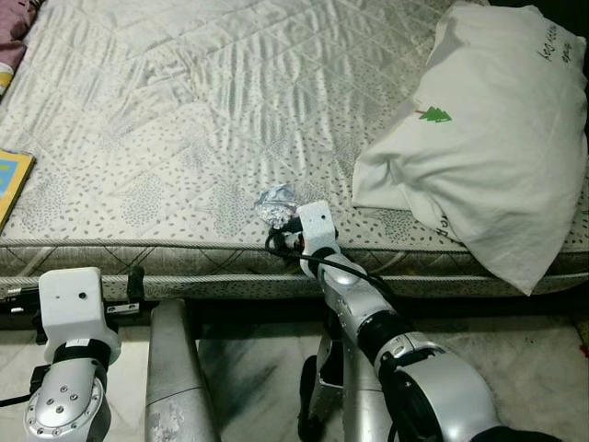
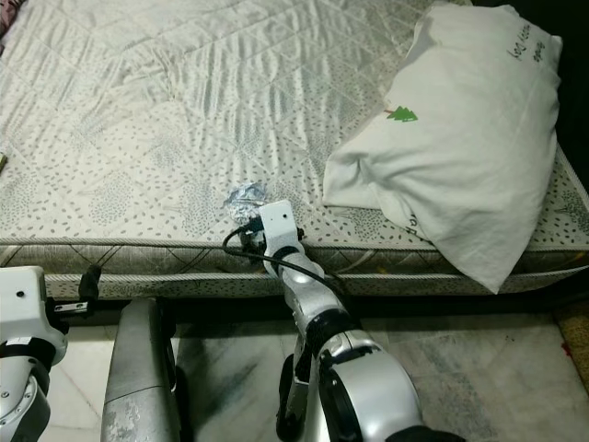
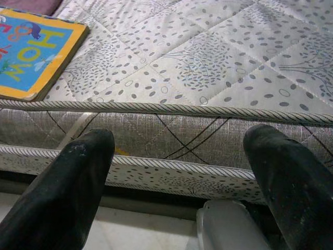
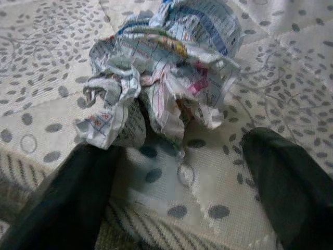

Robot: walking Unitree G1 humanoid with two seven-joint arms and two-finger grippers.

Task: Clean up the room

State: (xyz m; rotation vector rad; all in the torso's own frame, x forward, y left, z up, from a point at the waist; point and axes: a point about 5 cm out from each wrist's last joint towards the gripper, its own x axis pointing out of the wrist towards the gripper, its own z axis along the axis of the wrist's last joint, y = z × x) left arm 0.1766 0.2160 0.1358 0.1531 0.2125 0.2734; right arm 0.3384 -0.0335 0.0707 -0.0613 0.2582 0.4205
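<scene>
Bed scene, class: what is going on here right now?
The right gripper reaches over the mattress edge, fingers open, just short of a crumpled paper lying there; it has not gripped it yet. The left gripper hangs open below the mattress side, near a book. A pillow lies on the robot's right.

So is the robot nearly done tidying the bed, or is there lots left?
Not nearly. Nothing looks put away yet. The right gripper is open at the mattress edge, right in front of the crumpled printed paper wrapper, but hasn't grabbed it. The left gripper hangs open beside the grey patterned mattress. Still lying there: the wrapper, the colourful yellow-edged picture book and the big white pillow.
</scene>
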